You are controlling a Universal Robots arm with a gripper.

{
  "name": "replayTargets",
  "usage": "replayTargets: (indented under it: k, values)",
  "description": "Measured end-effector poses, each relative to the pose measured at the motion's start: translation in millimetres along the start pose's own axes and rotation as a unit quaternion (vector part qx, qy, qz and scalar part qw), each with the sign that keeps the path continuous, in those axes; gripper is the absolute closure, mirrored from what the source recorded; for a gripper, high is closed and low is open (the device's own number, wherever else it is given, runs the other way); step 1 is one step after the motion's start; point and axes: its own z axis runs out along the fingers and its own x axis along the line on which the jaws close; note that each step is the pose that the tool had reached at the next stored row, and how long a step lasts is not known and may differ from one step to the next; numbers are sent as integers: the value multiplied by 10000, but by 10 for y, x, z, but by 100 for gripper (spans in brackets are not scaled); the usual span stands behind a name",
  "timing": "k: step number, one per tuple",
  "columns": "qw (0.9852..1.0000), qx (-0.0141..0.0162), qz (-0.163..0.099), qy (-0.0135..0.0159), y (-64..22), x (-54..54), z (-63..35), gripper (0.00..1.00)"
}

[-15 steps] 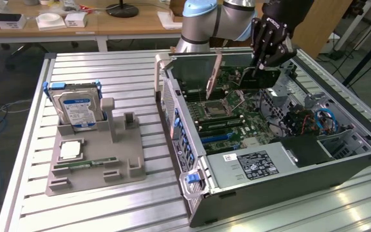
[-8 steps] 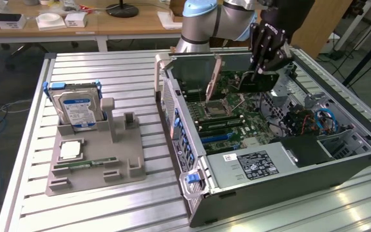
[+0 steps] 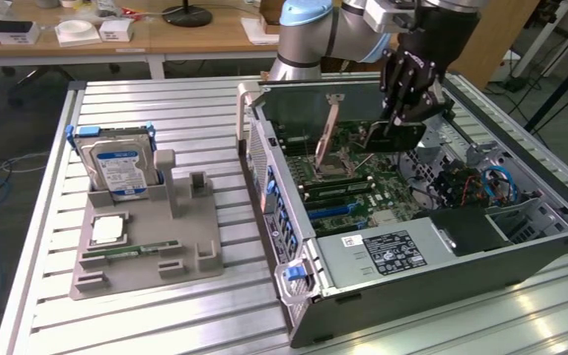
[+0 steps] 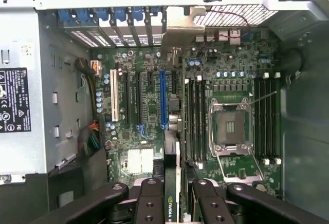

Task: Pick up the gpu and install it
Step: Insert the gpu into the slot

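The gpu (image 3: pixel 390 137), a thin dark card, hangs inside the open computer case (image 3: pixel 294 222), a little above the motherboard (image 3: pixel 363 192). My gripper (image 3: pixel 405 111) is shut on its top edge. A long metal bracket (image 3: pixel 328 127) runs down from the card's end nearest the case's rear wall. In the wrist view the gpu (image 4: pixel 175 183) is seen edge-on between the two black fingers (image 4: pixel 149 203), with a green logo on its edge. It sits roughly in line with the blue expansion slot (image 4: pixel 163 100), beside the memory slots and the bare processor socket (image 4: pixel 230 126).
A grey holder (image 3: pixel 146 244) on the slatted table, at the exterior view's left, carries a hard drive (image 3: pixel 116 166) standing upright, a processor chip (image 3: pixel 109 229) and a green memory stick (image 3: pixel 131 253). The power supply (image 3: pixel 387 251) and cables (image 3: pixel 491 181) fill the near end of the case.
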Motion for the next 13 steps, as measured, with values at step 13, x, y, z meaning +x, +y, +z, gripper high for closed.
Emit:
replayTargets:
  k: [13]
  values:
    - [10000,1,-1,-1,0,7,51,74]
